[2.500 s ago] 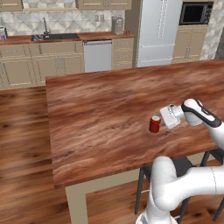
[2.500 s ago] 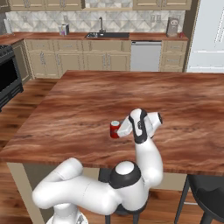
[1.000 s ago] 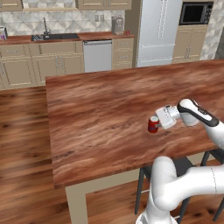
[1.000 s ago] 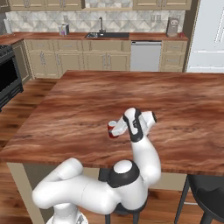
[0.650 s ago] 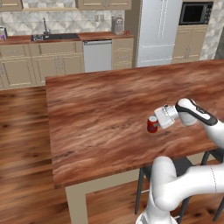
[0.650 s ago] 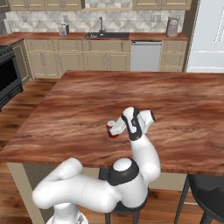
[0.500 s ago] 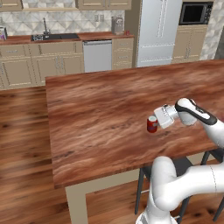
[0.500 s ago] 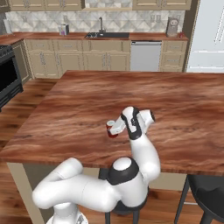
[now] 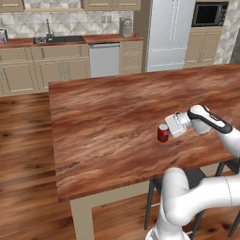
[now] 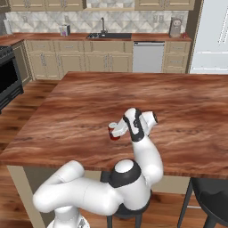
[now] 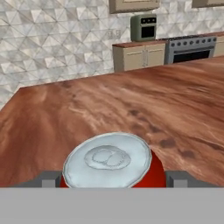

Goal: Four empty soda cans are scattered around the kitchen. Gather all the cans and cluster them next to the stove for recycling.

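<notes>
Wide wooden surface (image 9: 108, 122) in foreground. Behind it: white dishwasher (image 9: 104, 60) among beige cabinets (image 9: 37, 70), sink (image 9: 58, 40) on far counter, white fridge (image 9: 169, 33), black microwave (image 9: 209, 14). Dark stool (image 10: 209, 196) beside surface.

Wooden island (image 9: 108, 126), beige cabinets (image 9: 42, 70)

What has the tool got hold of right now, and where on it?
The tool is closed around the red soda can on the wooden table, one finger on each side of the can's body, just below the silver top.
</notes>
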Tool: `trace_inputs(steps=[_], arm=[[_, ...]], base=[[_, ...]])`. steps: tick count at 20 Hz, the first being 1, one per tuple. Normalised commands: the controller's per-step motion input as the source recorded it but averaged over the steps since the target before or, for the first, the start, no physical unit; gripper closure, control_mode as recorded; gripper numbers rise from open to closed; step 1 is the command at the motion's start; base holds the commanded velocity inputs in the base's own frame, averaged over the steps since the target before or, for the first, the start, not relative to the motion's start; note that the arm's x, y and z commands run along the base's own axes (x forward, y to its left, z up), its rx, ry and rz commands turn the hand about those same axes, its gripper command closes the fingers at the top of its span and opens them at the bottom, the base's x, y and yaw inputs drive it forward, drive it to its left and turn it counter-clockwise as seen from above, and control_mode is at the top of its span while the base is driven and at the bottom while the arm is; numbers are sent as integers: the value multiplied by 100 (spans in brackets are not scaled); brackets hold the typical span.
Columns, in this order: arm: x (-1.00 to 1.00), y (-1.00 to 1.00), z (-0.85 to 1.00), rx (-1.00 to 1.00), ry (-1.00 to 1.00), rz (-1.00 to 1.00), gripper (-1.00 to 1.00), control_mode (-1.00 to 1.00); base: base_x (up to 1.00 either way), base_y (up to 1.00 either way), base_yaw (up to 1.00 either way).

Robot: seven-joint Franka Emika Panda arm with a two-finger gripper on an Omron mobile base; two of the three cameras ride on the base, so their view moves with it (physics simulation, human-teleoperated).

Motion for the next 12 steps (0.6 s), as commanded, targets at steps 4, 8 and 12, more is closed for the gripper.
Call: trace_inputs(steps=[4,8,12], arm=[[-15,-2,34,0,0,6,100,-100],[-21,-8,52,0,-1,6,100,-100],[-24,-3,65,0,0,3,100,-100]], base=[[0,0,0],[0,0,0],[0,0,0]])
